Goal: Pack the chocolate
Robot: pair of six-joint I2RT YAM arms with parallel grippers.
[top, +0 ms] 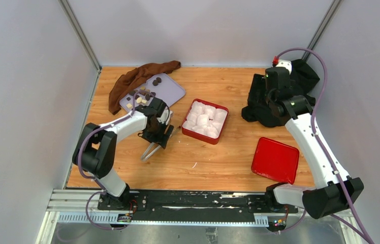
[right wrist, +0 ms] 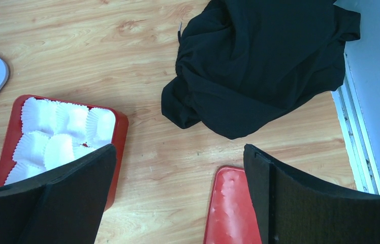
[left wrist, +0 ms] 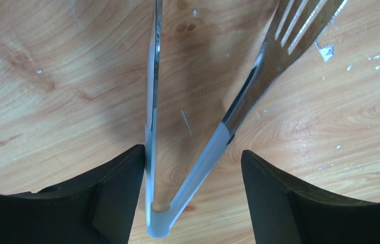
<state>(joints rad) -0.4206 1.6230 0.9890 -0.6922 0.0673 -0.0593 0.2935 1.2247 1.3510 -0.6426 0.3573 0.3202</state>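
Note:
The chocolate [top: 144,96] is several small brown and tan pieces on a lavender tray [top: 171,88] at the back left. A red box [top: 219,137] of white paper cups [top: 204,119] stands mid-table and also shows in the right wrist view [right wrist: 121,127]. Metal tongs [top: 149,151] lie on the wood. My left gripper [top: 158,136] is open and straddles their hinge end [left wrist: 158,223]. Its left finger [left wrist: 122,188] touches one tong arm, and the right finger stands apart. My right gripper [right wrist: 180,152] is open and empty, high over the table.
A brown cloth [top: 136,79] lies behind the tray. A black cloth [top: 259,101] is heaped at the back right [right wrist: 259,66]. The red lid [top: 275,159] lies at the front right [right wrist: 231,208]. White crumbs [left wrist: 325,51] dot the wood.

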